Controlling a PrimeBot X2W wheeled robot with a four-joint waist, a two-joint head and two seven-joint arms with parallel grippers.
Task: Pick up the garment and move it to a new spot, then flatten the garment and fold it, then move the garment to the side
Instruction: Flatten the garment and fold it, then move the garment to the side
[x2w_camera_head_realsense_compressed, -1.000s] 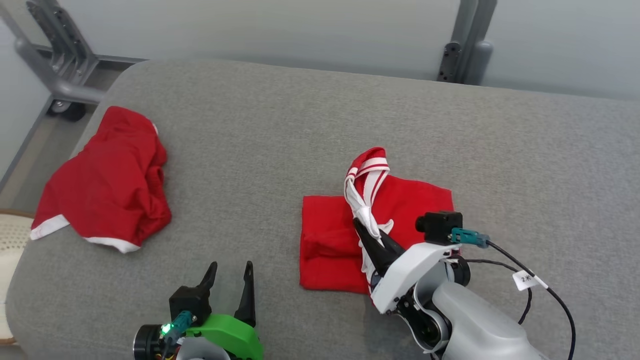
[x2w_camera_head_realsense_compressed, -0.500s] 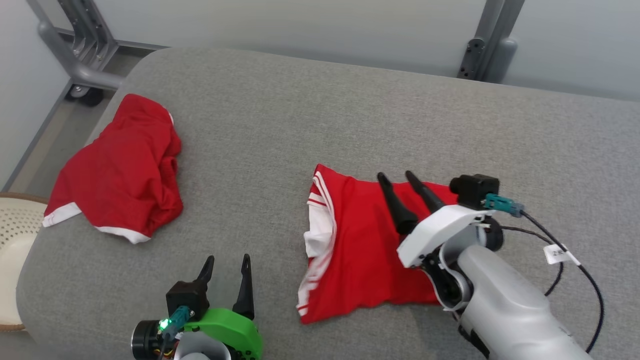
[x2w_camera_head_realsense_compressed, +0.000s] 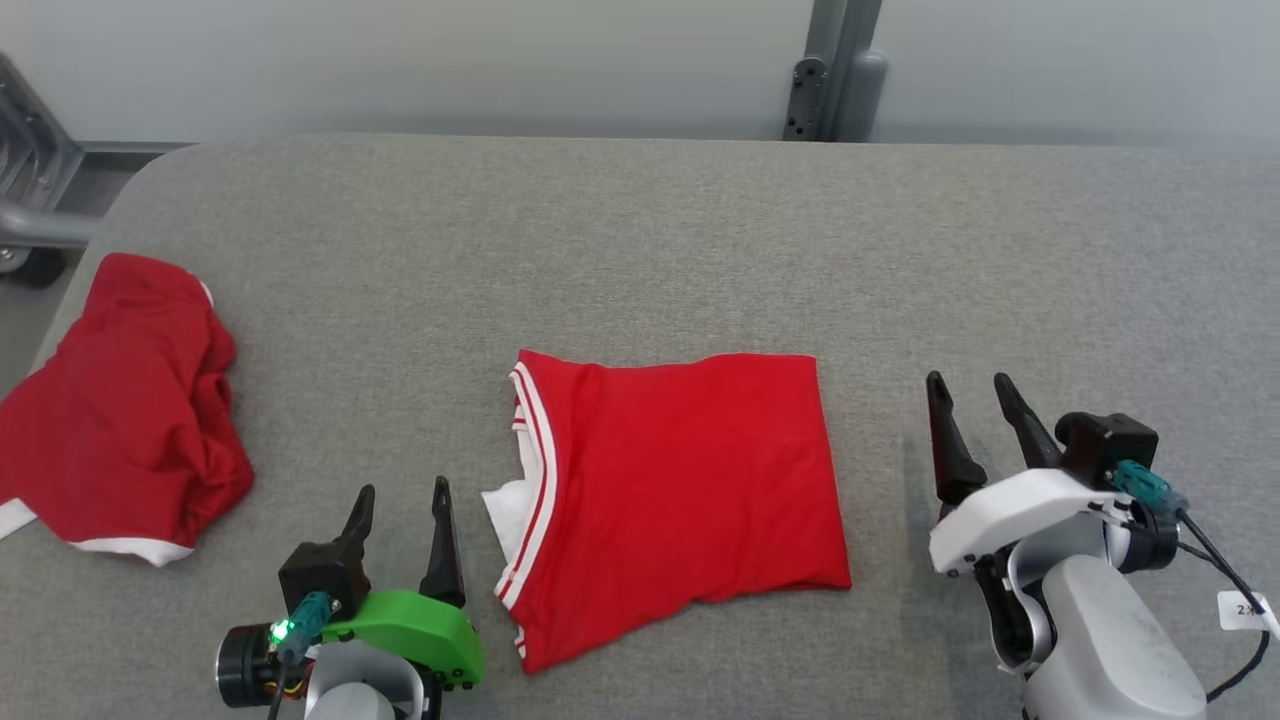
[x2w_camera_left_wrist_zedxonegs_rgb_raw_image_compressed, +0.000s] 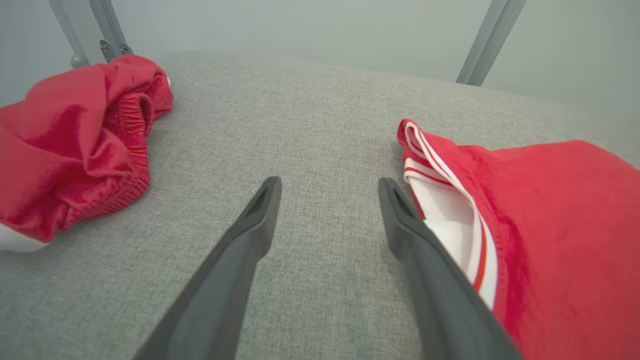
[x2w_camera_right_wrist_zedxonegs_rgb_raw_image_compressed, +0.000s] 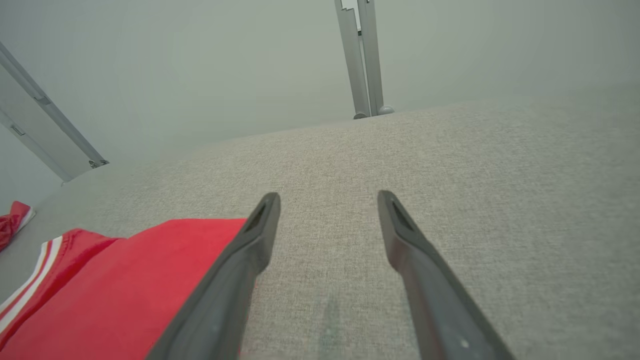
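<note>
The left gripper (x2w_camera_head_realsense_compressed: 403, 487) and right gripper (x2w_camera_head_realsense_compressed: 968, 380) stand spread, empty. The garment (x2w_camera_head_realsense_compressed: 680, 480) lies folded between them, nearer the left one.

Quick pose check from us: our left gripper (x2w_camera_head_realsense_compressed: 402, 487) sits at the lower left of the head view. Both dark fingers (x2w_camera_head_realsense_compressed: 438, 550) point up and are spread wide. There's a green housing (x2w_camera_head_realsense_compressed: 410, 630) behind them and a small green light (x2w_camera_head_realsense_compressed: 281, 631) glowing on the wrist. Our right gripper (x2w_camera_head_realsense_compressed: 968, 380) sits at the lower right, fingers spread wide too and leaning slightly left. Its white housing (x2w_camera_head_realsense_compressed: 1010, 505) and pale forearm (x2w_camera_head_realsense_compressed: 1110, 650) trail behind.
</note>
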